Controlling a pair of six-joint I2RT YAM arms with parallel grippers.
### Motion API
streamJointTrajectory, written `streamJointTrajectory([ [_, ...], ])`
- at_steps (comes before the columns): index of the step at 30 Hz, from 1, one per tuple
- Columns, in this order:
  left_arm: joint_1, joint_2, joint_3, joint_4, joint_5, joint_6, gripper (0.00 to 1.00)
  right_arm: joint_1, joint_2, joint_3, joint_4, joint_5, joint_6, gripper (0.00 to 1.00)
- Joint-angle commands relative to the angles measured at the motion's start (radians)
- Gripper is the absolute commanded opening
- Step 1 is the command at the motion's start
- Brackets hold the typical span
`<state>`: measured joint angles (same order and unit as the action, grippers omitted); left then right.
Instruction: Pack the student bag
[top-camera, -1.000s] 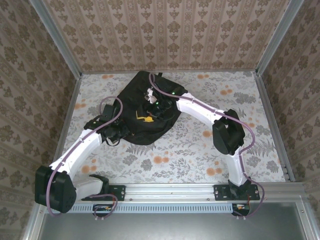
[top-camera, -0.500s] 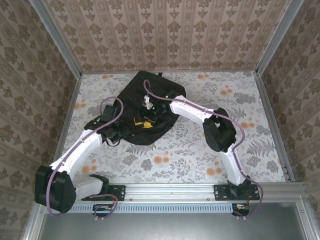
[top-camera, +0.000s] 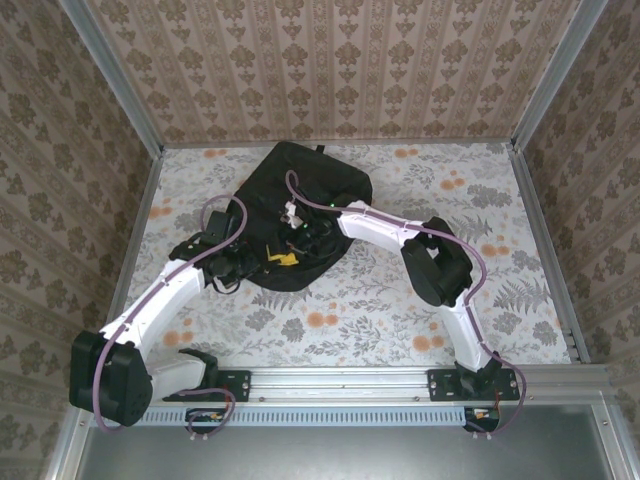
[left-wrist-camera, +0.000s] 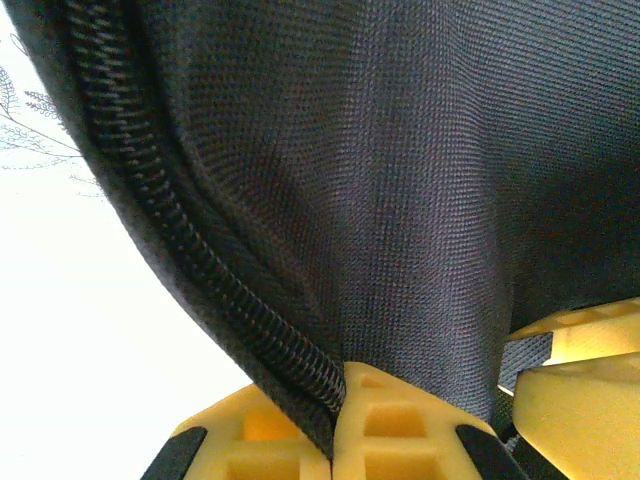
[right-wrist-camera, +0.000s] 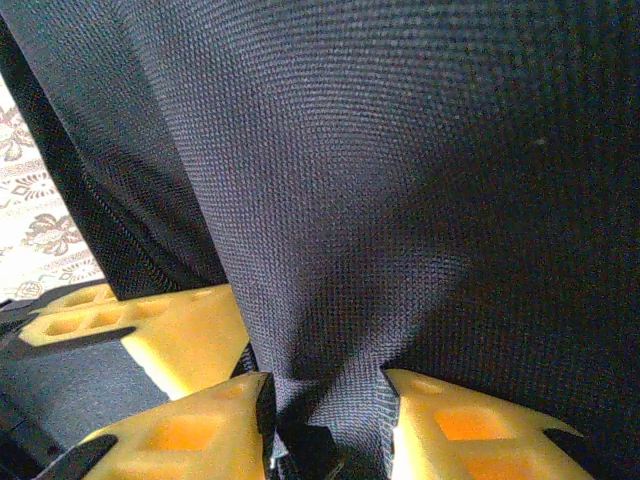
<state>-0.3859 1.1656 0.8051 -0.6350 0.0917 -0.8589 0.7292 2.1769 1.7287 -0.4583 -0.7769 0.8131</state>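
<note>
The student bag (top-camera: 300, 185), a big black fabric backpack, lies at the back middle of the table. My left gripper (top-camera: 250, 266) reaches in from the bag's left side. In the left wrist view it (left-wrist-camera: 338, 385) is shut on the bag's zippered edge (left-wrist-camera: 180, 230). My right gripper (top-camera: 298, 243) is on the bag just beside it. In the right wrist view a bunched fold of the black fabric (right-wrist-camera: 330, 300) is gathered between the yellow fingers of the right gripper (right-wrist-camera: 325, 410). The bag's inside is hidden.
The floral tablecloth (top-camera: 380, 290) spreads around the bag. Metal frame rails (top-camera: 545, 240) and patterned walls close in the left, right and back. The other arm's yellow fingers (left-wrist-camera: 590, 350) sit close at the right of the left wrist view.
My right arm has swung left and nearer over the bag, and its jaws have narrowed onto the fabric. The left arm and its grip have stayed put.
</note>
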Motion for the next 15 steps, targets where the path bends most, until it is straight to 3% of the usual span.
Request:
streamJointTrajectory([
  [1, -0.004, -0.006, 0.0, 0.032, -0.008, 0.018, 0.0, 0.008, -0.048, -0.026, 0.023, -0.042, 0.021, 0.35],
  [15, -0.005, 0.003, 0.003, 0.031, -0.006, 0.013, 0.0, 0.008, -0.088, -0.066, 0.094, -0.066, 0.053, 0.35],
])
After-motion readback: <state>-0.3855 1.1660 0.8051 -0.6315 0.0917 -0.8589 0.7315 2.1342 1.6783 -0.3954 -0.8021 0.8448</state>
